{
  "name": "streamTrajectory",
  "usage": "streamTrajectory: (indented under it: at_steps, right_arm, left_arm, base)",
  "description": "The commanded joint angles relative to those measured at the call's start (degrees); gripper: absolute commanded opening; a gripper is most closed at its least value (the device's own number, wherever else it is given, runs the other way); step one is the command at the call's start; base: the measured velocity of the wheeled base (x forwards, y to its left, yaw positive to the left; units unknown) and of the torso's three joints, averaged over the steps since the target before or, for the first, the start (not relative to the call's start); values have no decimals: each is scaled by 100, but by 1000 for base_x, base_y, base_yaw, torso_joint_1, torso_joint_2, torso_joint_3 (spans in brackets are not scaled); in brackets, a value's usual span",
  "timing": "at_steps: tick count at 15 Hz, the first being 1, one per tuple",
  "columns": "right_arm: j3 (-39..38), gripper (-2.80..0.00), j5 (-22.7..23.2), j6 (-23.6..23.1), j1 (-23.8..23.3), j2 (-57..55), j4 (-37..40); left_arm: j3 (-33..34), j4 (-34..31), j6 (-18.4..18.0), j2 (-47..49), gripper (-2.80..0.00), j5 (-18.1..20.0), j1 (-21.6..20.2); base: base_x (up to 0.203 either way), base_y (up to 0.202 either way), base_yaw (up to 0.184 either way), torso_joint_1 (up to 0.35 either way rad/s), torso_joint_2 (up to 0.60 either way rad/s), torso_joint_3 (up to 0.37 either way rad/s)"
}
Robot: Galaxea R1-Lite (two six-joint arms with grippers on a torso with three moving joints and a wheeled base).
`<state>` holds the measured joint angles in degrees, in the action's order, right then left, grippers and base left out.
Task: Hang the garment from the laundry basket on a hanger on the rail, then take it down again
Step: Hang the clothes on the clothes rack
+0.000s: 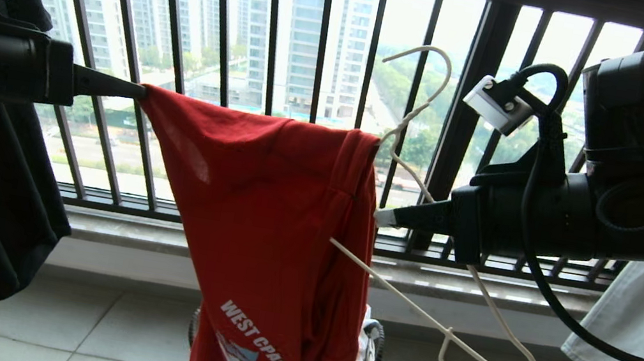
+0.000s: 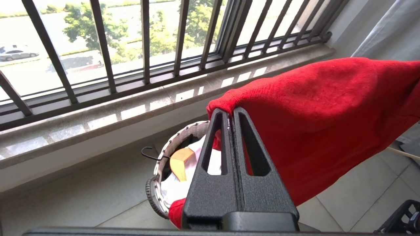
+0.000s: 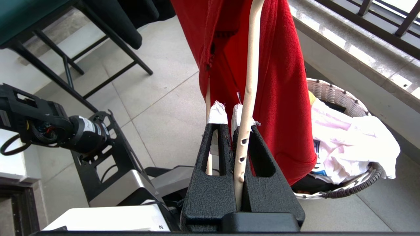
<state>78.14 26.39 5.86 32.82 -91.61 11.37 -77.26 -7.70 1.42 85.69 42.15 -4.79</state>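
The red short-sleeved T-shirt with white "WEST COAST" lettering (image 1: 273, 244) is held aloft, pinched at its upper left corner and stretched across to the right, its body hanging down over the small round basket of white weave with dark handles on the tiled floor. White and dark laundry is seen inside the basket. The thin off-white wire hanger (image 1: 440, 328) is tilted at the shirt's right edge, one arm tucked into the cloth, its hook raised.

A pale tiled floor (image 1: 111, 328) carries the laundry basket (image 3: 341, 95), which stands close below the stone sill (image 2: 98, 111), filled with crumpled clothes (image 3: 347, 144).
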Motion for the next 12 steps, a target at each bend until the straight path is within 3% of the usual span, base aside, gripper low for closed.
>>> streamTrajectory:
  at_steps: [1,6,7,12]
  right_arm:
    - [-1,-280,15,3,-15,29,5]
    - [8,-280,24,11,-47,44,-4]
    - [8,-280,24,11,-47,42,-4]
    - [11,-280,24,11,-47,47,-21]
  left_arm:
    - [-103,-12,-8,203,-280,-244,4]
    - [-44,-21,-193,290,-280,-260,48]
    - [-35,-36,-213,290,0,-260,48]
    - [-26,-164,-240,208,0,-260,75]
  base:
    - [0,0,0,0,0,0]
    - [0,0,0,0,0,0]
    - [0,0,0,0,0,0]
    - [0,0,0,0,0,0]
